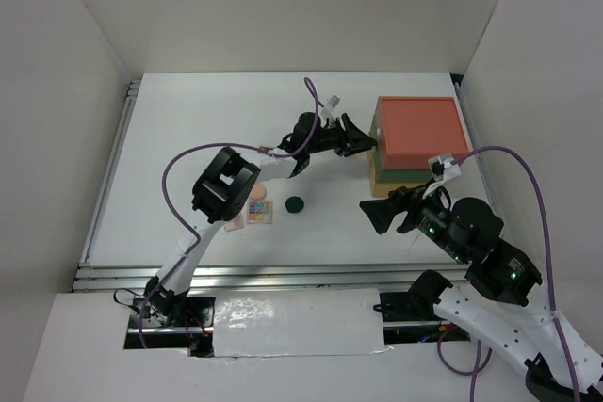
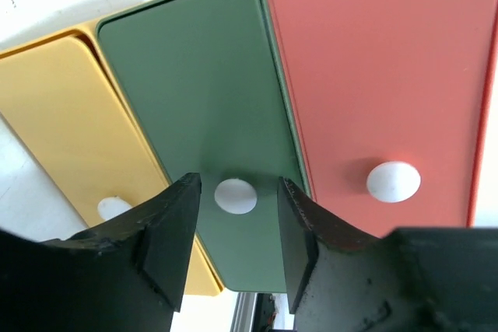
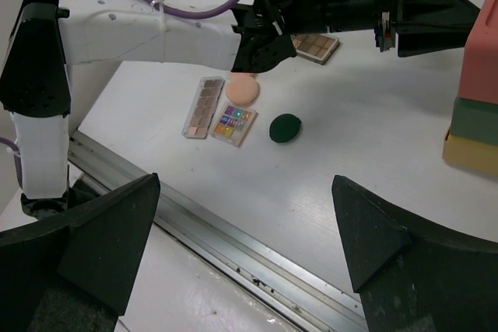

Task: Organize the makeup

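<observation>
Makeup (image 1: pixel 261 212) lies loose on the white table (image 1: pixel 188 138) while a drawer is about to be opened.
Top view: left tool (image 1: pixel 366 141) reaches the front of the red, green and yellow plastic drawer box (image 1: pixel 419 124); right tool (image 1: pixel 380 217) hovers nearby, spread and empty. Left wrist: jaws apart, straddling the round white knob (image 2: pixel 235 196) of the green middle drawer (image 2: pixel 194 83), not yet pinching; next, I judge, close on it and pull straight out. Right wrist: long brown-pink eyeshadow palette (image 3: pixel 203 106), small square multicoloured palette (image 3: pixel 234 123) and round peach compact (image 3: pixel 243 89) clustered, dark green disc (image 3: pixel 285 127) just beside, all flat.
</observation>
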Controlling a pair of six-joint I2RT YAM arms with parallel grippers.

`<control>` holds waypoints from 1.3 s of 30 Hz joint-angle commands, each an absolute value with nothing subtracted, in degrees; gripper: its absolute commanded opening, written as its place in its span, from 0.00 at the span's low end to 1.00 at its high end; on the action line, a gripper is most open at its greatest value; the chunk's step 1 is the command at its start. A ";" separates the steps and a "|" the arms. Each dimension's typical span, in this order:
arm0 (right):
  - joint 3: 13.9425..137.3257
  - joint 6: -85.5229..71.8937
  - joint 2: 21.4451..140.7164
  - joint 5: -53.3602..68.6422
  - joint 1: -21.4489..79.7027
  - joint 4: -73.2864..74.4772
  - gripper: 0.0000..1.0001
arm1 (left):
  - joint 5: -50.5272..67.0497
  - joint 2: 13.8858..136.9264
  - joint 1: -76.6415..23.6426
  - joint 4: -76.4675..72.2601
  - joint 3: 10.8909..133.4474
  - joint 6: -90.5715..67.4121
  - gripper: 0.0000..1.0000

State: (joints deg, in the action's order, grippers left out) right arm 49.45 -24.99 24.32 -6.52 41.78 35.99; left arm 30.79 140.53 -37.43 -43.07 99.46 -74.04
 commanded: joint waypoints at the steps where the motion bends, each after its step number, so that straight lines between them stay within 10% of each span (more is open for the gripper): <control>1: 49.40 -24.17 25.05 -5.89 42.19 32.61 1.00 | 31.82 140.71 -38.06 -48.69 98.18 -75.41 0.57; 18: 48.69 -24.35 24.52 -6.33 42.19 32.26 1.00 | 32.08 139.14 -38.15 -50.54 96.16 -75.85 0.30; 39: 48.60 -24.35 24.61 -6.59 42.19 32.08 1.00 | 33.31 133.42 -33.93 -43.86 93.08 -70.23 0.29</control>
